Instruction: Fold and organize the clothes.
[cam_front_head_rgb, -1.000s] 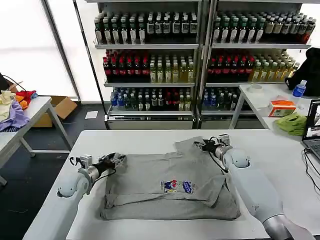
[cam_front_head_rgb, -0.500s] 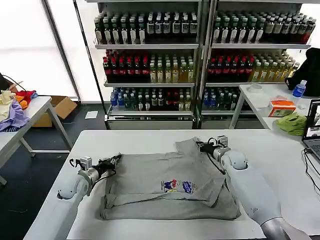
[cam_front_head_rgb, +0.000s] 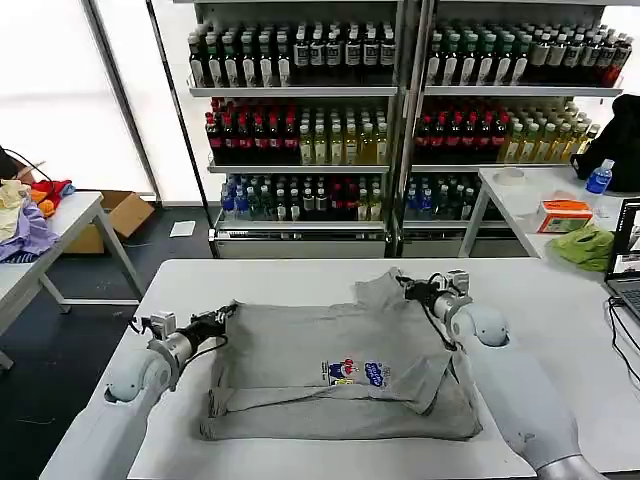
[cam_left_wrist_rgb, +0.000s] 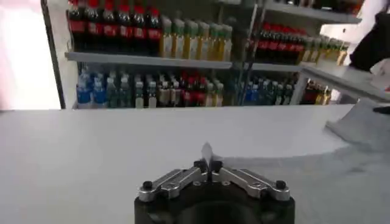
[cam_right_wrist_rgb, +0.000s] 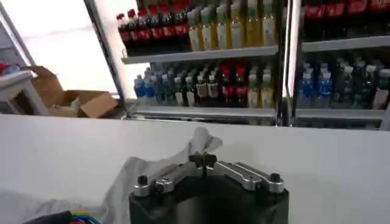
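The grey T-shirt (cam_front_head_rgb: 340, 375) lies half-folded on the white table (cam_front_head_rgb: 560, 300), its cartoon print (cam_front_head_rgb: 355, 372) bearing no readable writing. The left gripper (cam_front_head_rgb: 222, 316) is clamped on its far left corner, the right gripper (cam_front_head_rgb: 410, 288) on its far right corner. Bare tabletop stretches beyond both sets of fingertips toward the bottle shelves (cam_front_head_rgb: 400, 110).

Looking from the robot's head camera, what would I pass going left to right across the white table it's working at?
Left end effector pinching the shirt's edge → light grey short-sleeved cotton T-shirt → its small multicoloured cartoon print → right end effector gripping the shirt's far corner.
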